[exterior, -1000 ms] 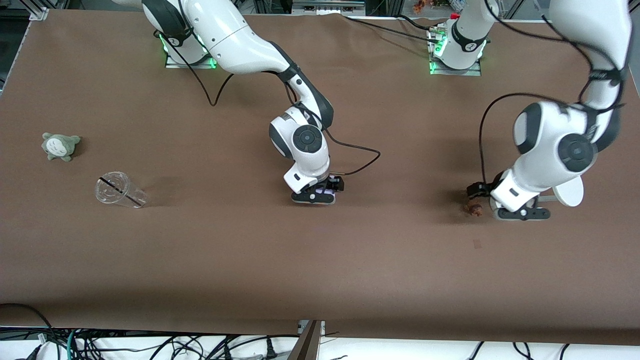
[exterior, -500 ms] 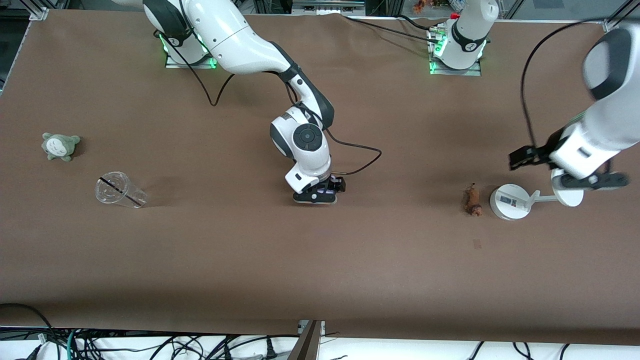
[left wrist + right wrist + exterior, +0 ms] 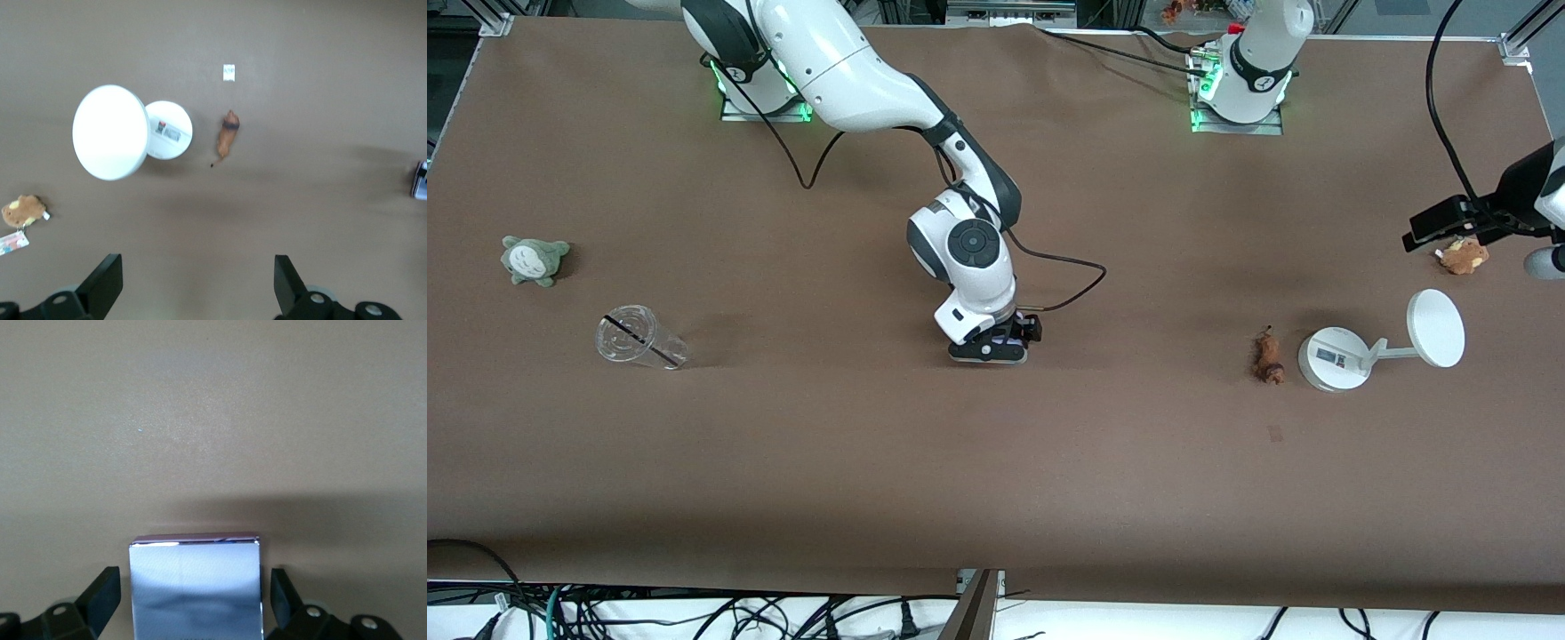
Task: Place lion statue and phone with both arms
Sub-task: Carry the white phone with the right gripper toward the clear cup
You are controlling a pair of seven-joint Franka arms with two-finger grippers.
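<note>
The lion statue (image 3: pixel 1266 356) (image 3: pixel 227 135), a small orange-brown figurine, lies alone on the brown table beside the base of a white stand. The phone (image 3: pixel 195 587) is a pale lavender slab lying flat mid-table, and only a sliver of it (image 3: pixel 1009 340) shows in the front view. My right gripper (image 3: pixel 994 348) (image 3: pixel 193 590) is down at the table and open, a finger on each side of the phone with a narrow gap to it. My left gripper (image 3: pixel 1545 263) (image 3: pixel 198 267) hangs open and empty, high over the left arm's end of the table.
A white round-based stand (image 3: pixel 1334 358) with a disc (image 3: pixel 1435 328) stands beside the lion statue. A brown plush toy (image 3: pixel 1461 256) lies under the left hand. At the right arm's end lie a grey-green plush (image 3: pixel 534 259) and a tipped clear cup (image 3: pixel 639 339).
My left arm has risen from the lion statue and swung toward its end of the table, uncovering the stand. The statue stays on the table. My right gripper has barely moved.
</note>
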